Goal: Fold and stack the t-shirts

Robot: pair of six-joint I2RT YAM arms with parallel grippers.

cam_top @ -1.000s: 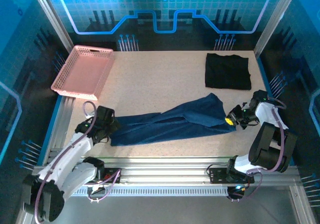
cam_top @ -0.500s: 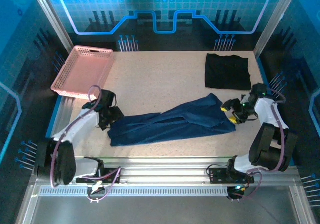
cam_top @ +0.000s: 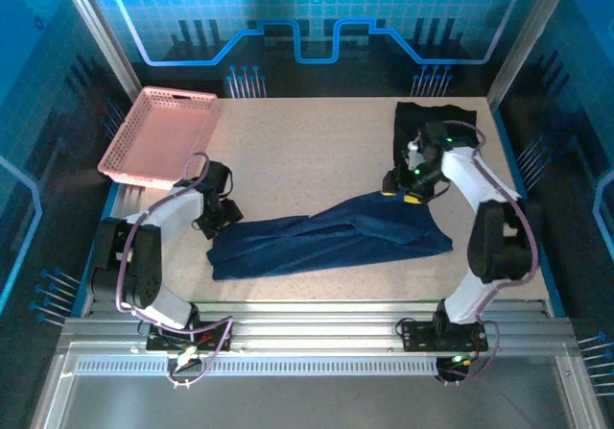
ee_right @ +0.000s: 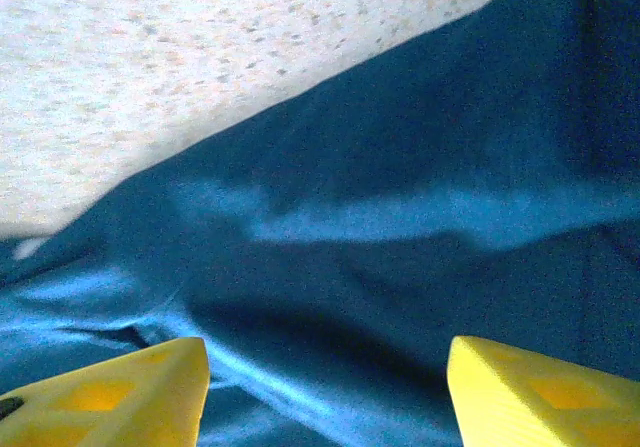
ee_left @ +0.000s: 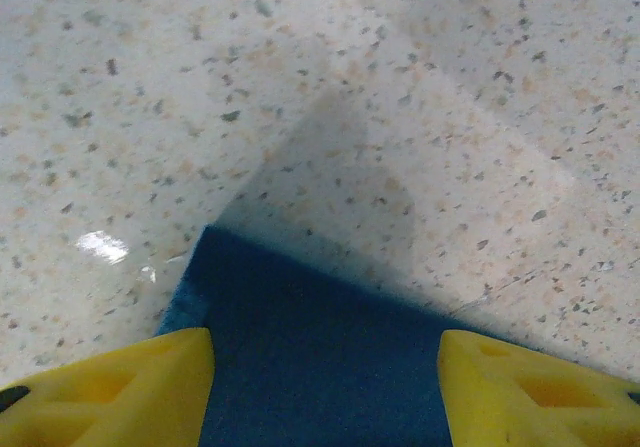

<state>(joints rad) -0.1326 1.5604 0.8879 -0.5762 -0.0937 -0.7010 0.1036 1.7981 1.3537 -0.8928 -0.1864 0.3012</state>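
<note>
The navy shirt (cam_top: 331,237) lies in a rumpled strip across the near counter (cam_top: 307,151). The folded black shirt (cam_top: 432,114) sits at the far right. The left gripper (ee_left: 325,367) has released jaws straddling the shirt's left corner. The right gripper (ee_right: 325,352), jaws also apart, hovers over wrinkled cloth at the far right tip.

A pinch on those wrinkles may catch several layers and spread the shirt twisted.

A second ago both arms sat nearer and the right jaws were clenched.
</note>
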